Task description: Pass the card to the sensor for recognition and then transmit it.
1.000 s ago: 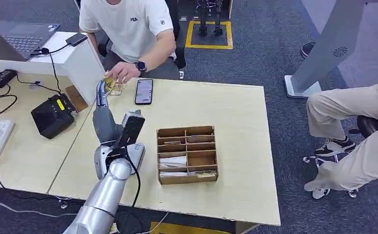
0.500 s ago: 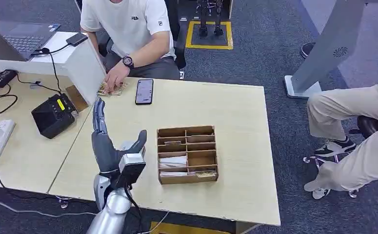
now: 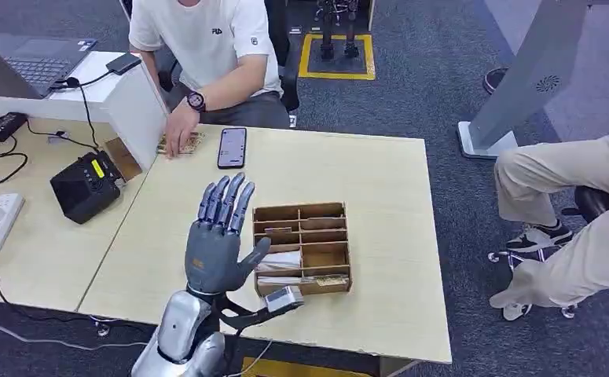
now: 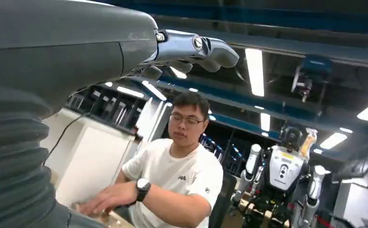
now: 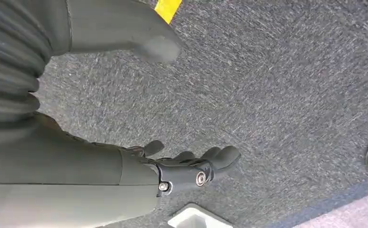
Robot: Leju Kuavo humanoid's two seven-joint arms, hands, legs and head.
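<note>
My left hand (image 3: 221,236) is raised over the near side of the table (image 3: 379,188), fingers spread and straight, holding nothing. In the left wrist view its fingers (image 4: 191,47) stretch out toward the person in a white shirt (image 4: 182,175). A small stack of cards (image 3: 179,144) lies at the table's far left edge under that person's hand (image 3: 177,133). The black sensor box (image 3: 87,186) stands on the neighbouring desk to the left. My right hand (image 5: 186,166) hangs over grey carpet, fingers loosely extended and empty.
A wooden compartment box (image 3: 302,248) with cards in some slots sits mid-table, just right of my left hand. A black phone (image 3: 232,148) lies near the far edge. A white partition (image 3: 140,98) separates the desks. A second seated person's legs (image 3: 576,212) are at the right.
My left hand moved to the right toward the compartment box and turned upright with fingers spread. The person laid the cards on the table and keeps a hand on them.
</note>
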